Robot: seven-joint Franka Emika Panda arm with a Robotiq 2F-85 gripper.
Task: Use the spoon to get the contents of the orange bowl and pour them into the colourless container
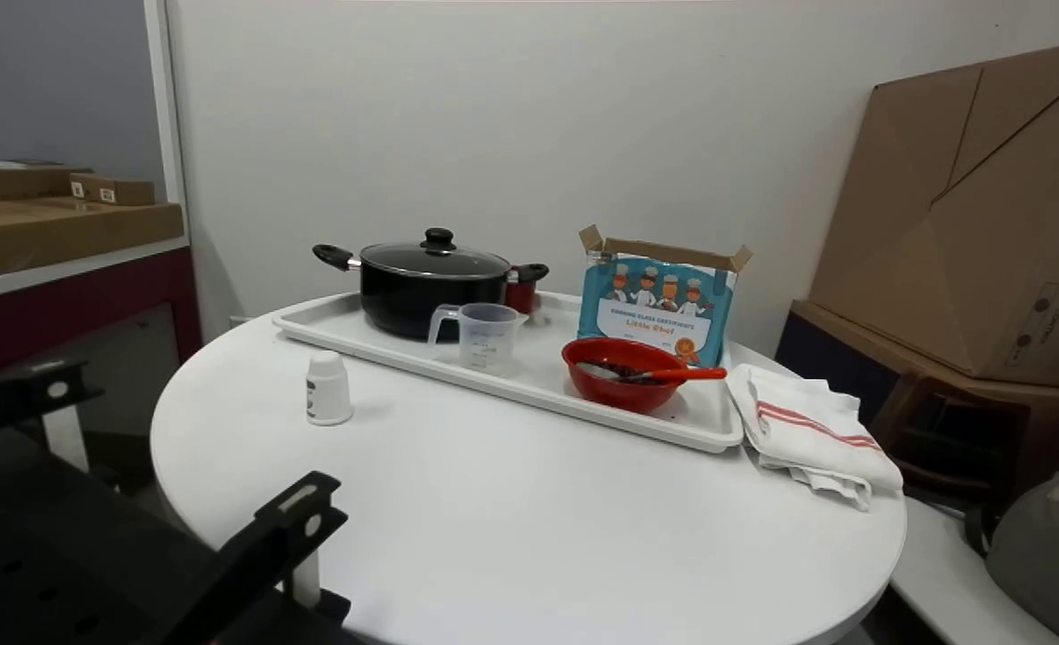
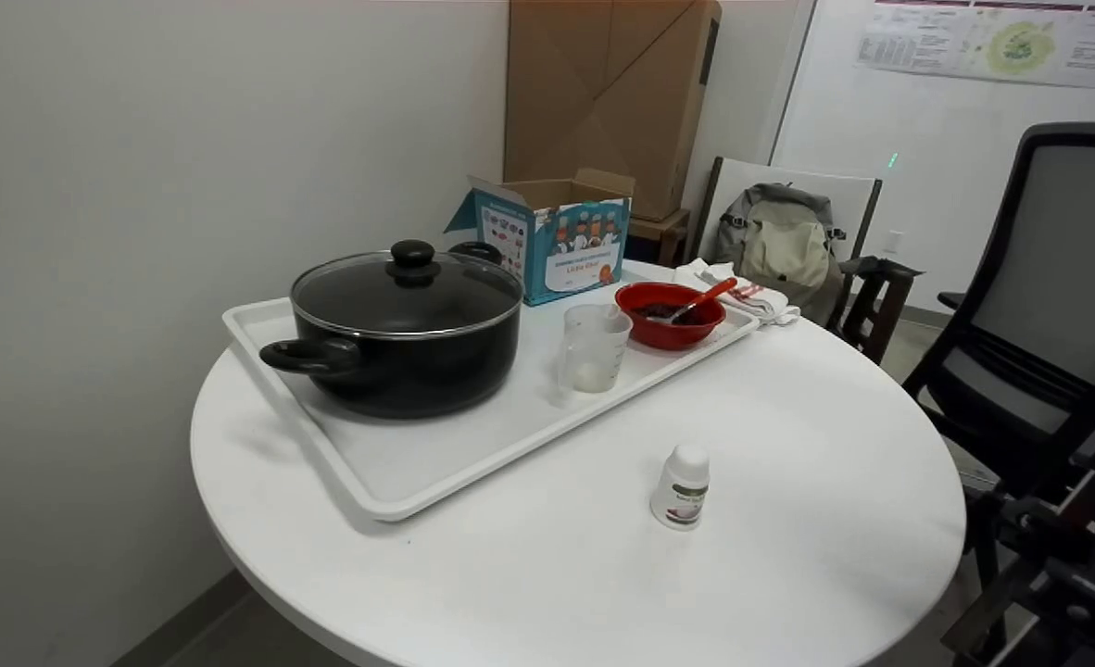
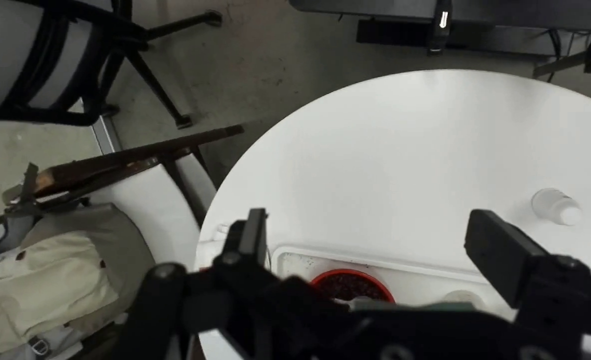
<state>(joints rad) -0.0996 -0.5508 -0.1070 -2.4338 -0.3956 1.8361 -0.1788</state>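
Observation:
Dark contents (image 2: 670, 312) lie in the orange bowl (image 1: 617, 394), a red-orange dish on the tray. The spoon (image 1: 689, 374) leans in it, red handle over the rim and metal end among the contents. The colourless container (image 1: 486, 342), a clear handled measuring cup, stands beside the bowl; a little pale residue shows at its bottom in an exterior view. In the wrist view my gripper (image 3: 368, 222) is wide open, nothing between its fingers. Beyond them shows part of the bowl (image 3: 345, 271); the rest of it is hidden by the gripper. Neither exterior view shows the gripper clearly.
A white tray (image 1: 529, 391) carries these things, a black lidded pot (image 2: 399, 371) and a blue Little Chef box (image 1: 650, 305). A white bottle (image 2: 680, 491) stands on the round table in front. A folded towel (image 1: 816, 430) lies beside the tray near the bowl.

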